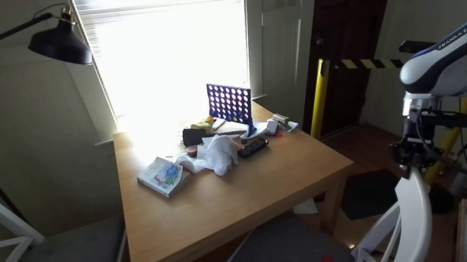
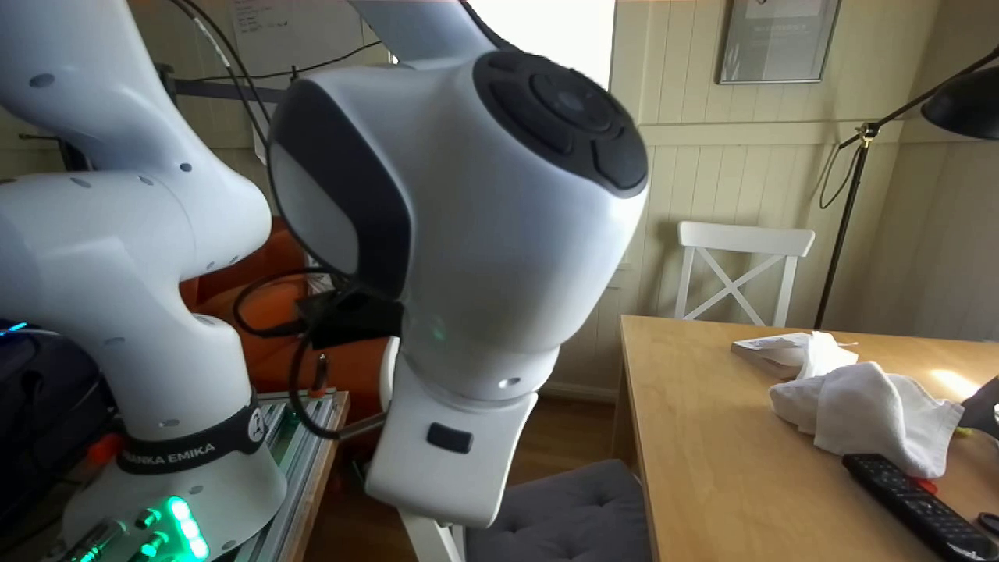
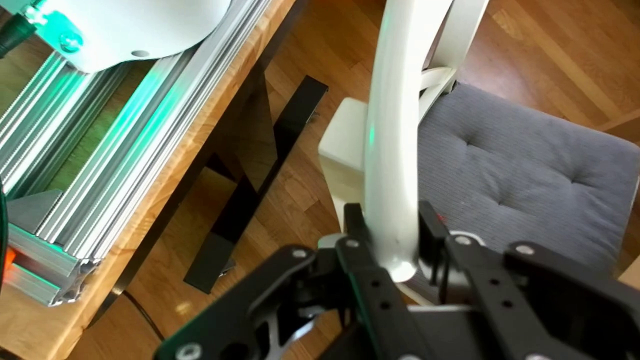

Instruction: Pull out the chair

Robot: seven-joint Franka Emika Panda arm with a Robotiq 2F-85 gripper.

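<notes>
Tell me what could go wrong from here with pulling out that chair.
Two risks, as I judge it. The gripper holds the chair at one end of its smooth, curved backrest, so it might slip off or swivel the chair. And in the wrist view a wood-edged stand lies behind that backrest, so the chair could bump it when drawn from the table.

Window (image 1: 176, 66) blown out white in an exterior view, glare washing out the table (image 1: 225, 205) beside it; walls (image 1: 29, 138) dim, door (image 1: 351, 36) very dark, deep shadow under the table; another window (image 2: 546, 35) clipped in an exterior view, green lights (image 2: 188, 529) glowing; wrist view well lit, green cast on the metal rails (image 3: 150, 125), shine along the back of the chair (image 3: 392, 160); gripper (image 3: 393, 215) in the foreground slightly soft.
</notes>
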